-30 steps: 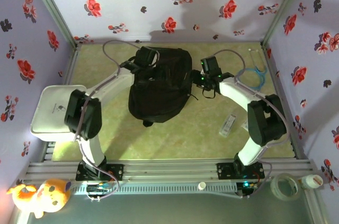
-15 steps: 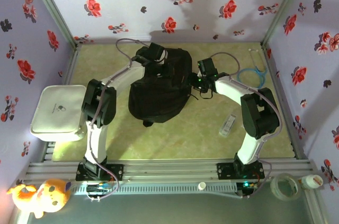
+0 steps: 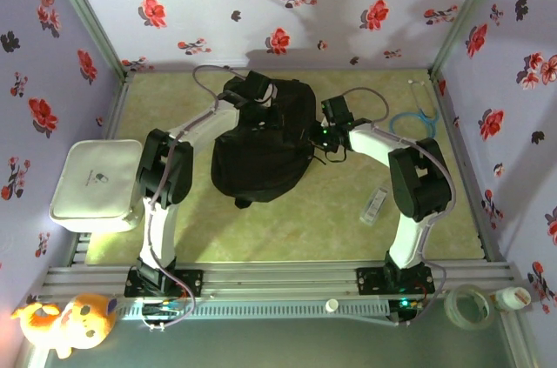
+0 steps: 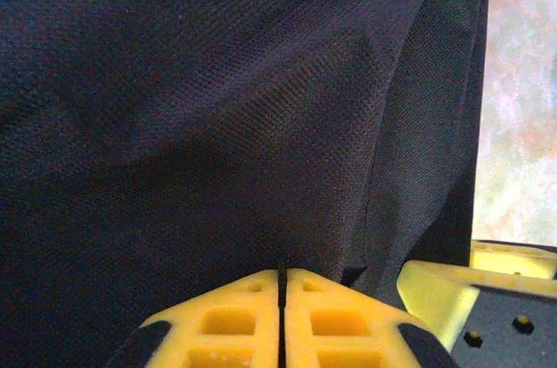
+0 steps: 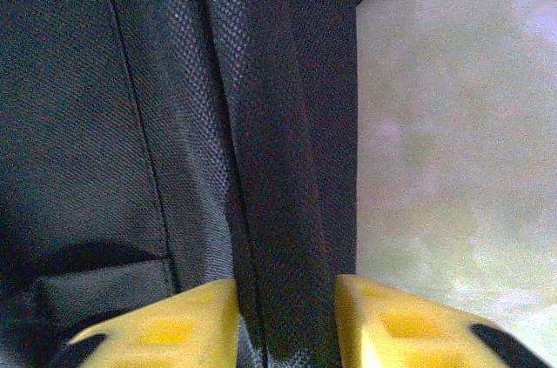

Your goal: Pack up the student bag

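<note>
Quick update: both arms just went from hovering with jaws wide to clamping down. The left pincer (image 4: 283, 269) slid in over the far end of the bag (image 3: 261, 155) and snapped closed. Its fingers now meet flat, and creases in the black fabric run straight out from the tips, so I'd say it has a pinch of cloth. The right pincer (image 5: 285, 288) nudged in a bit too and has closed on a fold along the bag's edge, with cloth filling the gap between its fingers and bare tabletop (image 5: 452, 142) just to its right.

The bag itself hasn't budged. It lies flat under the left pincer and to the left of the right one, reaching both beyond their tips and back toward the arm bases.

What it means, I reckon: that's the two-handed grab done, so the next step is probably pulling the cloth apart or lifting to get the bag open. I can't see any opening yet, so the actual packing hasn't started.
</note>
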`<state>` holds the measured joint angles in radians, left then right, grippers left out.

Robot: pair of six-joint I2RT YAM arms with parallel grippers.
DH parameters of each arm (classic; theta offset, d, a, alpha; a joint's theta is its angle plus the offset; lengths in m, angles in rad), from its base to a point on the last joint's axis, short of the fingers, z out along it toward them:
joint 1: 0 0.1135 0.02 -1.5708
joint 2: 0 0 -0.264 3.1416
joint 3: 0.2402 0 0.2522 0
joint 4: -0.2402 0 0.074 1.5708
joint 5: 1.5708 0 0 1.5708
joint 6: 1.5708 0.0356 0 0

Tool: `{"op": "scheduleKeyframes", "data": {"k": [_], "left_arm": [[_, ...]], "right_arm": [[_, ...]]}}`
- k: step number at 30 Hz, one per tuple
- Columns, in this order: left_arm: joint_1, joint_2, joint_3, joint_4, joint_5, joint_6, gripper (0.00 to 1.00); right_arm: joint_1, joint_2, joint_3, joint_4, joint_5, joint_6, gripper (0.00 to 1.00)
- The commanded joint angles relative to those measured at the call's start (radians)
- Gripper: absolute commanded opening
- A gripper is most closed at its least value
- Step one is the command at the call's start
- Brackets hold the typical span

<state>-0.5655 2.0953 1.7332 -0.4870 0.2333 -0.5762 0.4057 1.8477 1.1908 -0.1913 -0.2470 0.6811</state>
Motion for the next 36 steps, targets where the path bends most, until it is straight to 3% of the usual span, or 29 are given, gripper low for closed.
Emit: {"op": "scheduleKeyframes", "data": {"k": [1,7,15,18,26,29,32,33,36], "left_arm": [[0.003,-0.041,-0.007,-0.017,0.000,0.012,0.06],[0.033,-0.131,-0.078,-0.017,-0.060,0.042,0.05],[0.115,-0.238,-0.244,-0.018,-0.158,0.057,0.00],[0.146,-0.292,-0.323,-0.025,-0.187,0.064,0.00],[0.176,-0.443,-0.512,-0.051,-0.215,0.054,0.00],[0.177,-0.495,-0.563,-0.069,-0.214,0.046,0.00],[0.172,-0.546,-0.597,-0.074,-0.203,0.032,0.00],[0.171,-0.562,-0.604,-0.075,-0.201,0.027,0.03],[0.171,-0.598,-0.615,-0.073,-0.199,0.023,0.26]], "right_arm": [[-0.006,0.019,0.035,-0.046,0.057,-0.014,0.22],[-0.007,0.027,0.056,-0.131,0.224,-0.022,0.11],[-0.008,0.046,0.081,-0.193,0.362,-0.052,0.09],[-0.008,0.062,0.095,-0.185,0.357,-0.086,0.09],[-0.008,0.128,0.180,-0.149,0.193,-0.197,0.10],[-0.008,0.109,0.206,-0.158,0.161,-0.214,0.15],[-0.008,0.051,0.214,-0.186,0.134,-0.209,0.29],[-0.008,0.017,0.203,-0.188,0.130,-0.198,0.37],[-0.008,-0.094,0.143,-0.208,0.167,-0.166,0.58]]}}
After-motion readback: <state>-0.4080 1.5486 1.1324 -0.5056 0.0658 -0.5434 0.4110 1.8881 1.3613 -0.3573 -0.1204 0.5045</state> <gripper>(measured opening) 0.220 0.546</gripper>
